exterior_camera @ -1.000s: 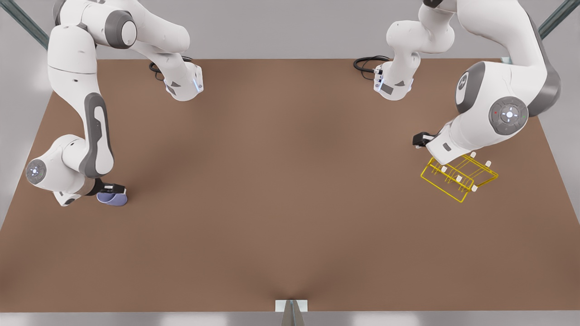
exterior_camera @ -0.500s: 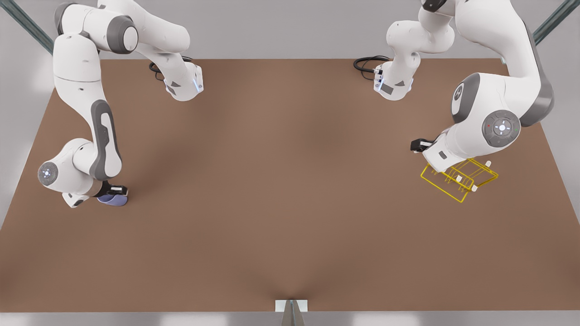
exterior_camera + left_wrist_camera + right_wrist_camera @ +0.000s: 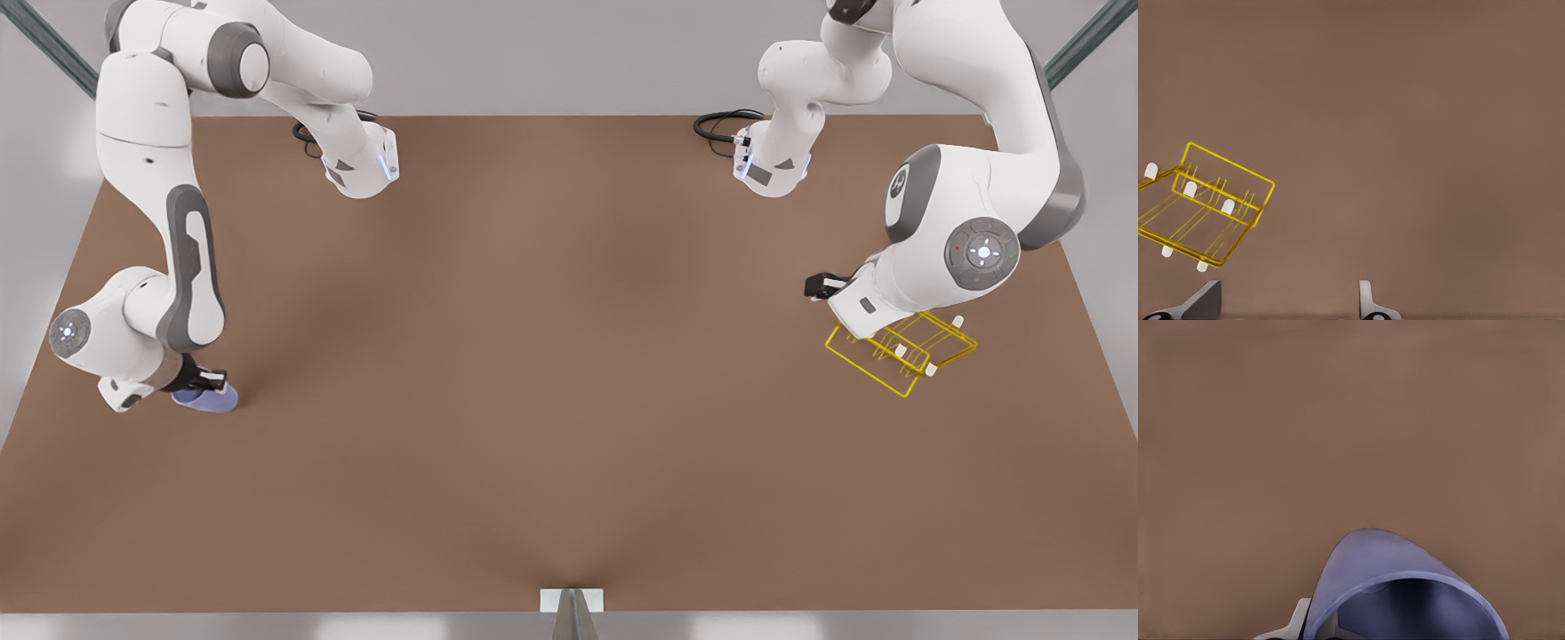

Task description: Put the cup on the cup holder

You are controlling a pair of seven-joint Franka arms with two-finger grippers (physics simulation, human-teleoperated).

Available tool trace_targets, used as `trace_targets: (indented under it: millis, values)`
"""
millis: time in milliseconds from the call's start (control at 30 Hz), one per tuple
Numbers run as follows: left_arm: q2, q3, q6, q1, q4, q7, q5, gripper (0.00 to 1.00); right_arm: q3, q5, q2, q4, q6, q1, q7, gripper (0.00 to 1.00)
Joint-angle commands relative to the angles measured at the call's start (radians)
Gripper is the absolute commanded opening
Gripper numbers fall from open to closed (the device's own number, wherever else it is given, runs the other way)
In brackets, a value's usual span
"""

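Lavender-blue plastic sat right at the right gripper (image 3: 203, 384), which was down at the table (image 3: 551, 400) on the front view's left. The right wrist view showed the cup (image 3: 1405, 593) lying on its side, its open mouth turned toward the camera, with a pale fingertip (image 3: 1300, 621) pressed against its outer wall; the other finger was hidden, so the grasp read as closed on the cup rather than proven. In the front view the cup (image 3: 204, 398) looked low against the brown surface, at or just off it.

By my reading, the step in hand was the pick-up at the very start of the carry: the cup was well apart from the cup holder (image 3: 898, 354), which sat across the table on the front view's right. The next move would call for a lift clear of the table, a long traverse, and turning the cup mouth-down over a white-tipped peg.

The left gripper (image 3: 1288, 303) waited just beside the cup holder (image 3: 1205, 213), its two fingers spread wide with nothing between them.

The left wrist view gave the rack's pegs and wire frame plainly, which the arm partly covered in the front view. The front view alone gave the span between cup and rack.
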Motion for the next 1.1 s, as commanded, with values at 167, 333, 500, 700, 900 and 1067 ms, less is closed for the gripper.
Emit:
trace_targets:
  millis: [167,333,500,700,900,1067]
  values:
    - [-0.002,-0.005,-0.005,-0.001,0.000,0.000,0.000,1.00,0.327,0.003,-0.038,0.133,-0.285,0.006,0.422,0.21]
    - [-0.005,-0.018,-0.013,-0.001,0.000,-0.011,-0.003,1.00,0.411,0.298,0.092,0.318,-0.265,0.149,0.830,0.21]
    - [-0.005,-0.018,-0.015,-0.002,-0.001,-0.012,-0.004,1.00,0.414,0.436,0.419,0.810,-0.113,0.389,1.453,0.21]
    - [-0.002,-0.020,-0.015,-0.002,-0.003,-0.012,-0.004,1.00,0.664,0.533,0.601,0.973,0.292,0.515,1.795,0.21]
    - [-0.001,-0.020,-0.015,-0.005,-0.004,-0.012,-0.006,1.00,0.670,0.511,0.787,1.124,0.381,0.627,1.784,0.21]
    - [0.007,-0.020,-0.015,-0.005,-0.006,-0.012,-0.006,1.00,0.672,0.507,0.830,1.151,0.410,0.669,1.784,0.21]
